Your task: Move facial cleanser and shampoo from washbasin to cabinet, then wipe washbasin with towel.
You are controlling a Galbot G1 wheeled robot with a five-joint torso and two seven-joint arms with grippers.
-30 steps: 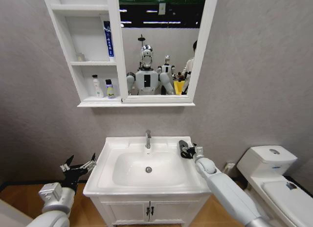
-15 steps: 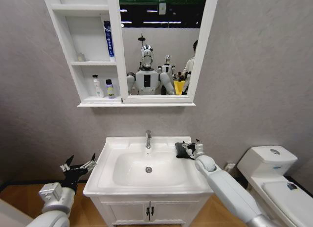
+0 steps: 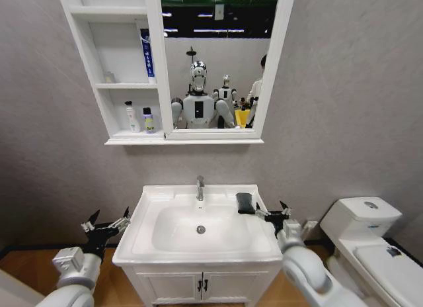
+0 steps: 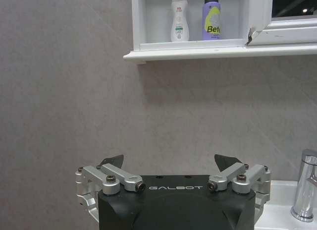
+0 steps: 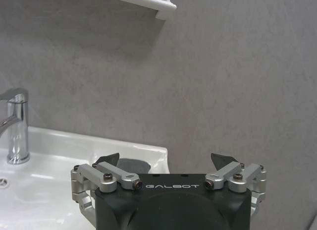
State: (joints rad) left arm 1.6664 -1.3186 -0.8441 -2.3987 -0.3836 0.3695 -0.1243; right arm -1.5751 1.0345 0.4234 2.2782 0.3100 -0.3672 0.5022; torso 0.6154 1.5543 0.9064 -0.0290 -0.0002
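The white washbasin with its chrome tap stands in front of me. The dark towel lies folded on the basin's back right corner, and its edge shows past my right wrist. My right gripper is open, just right of the towel and apart from it. My left gripper hangs open off the basin's left side, holding nothing. On the cabinet's lowest shelf stand a white bottle and a purple bottle, the facial cleanser and shampoo.
A blue tube stands on the cabinet's middle shelf beside the mirror. A white toilet is close on the right, behind my right arm. The two-door vanity carries the basin. A grey wall lies behind everything.
My right gripper has let go of the towel and drawn back to the right, off the basin's back corner. The towel stays on the rim. The left arm has not moved.
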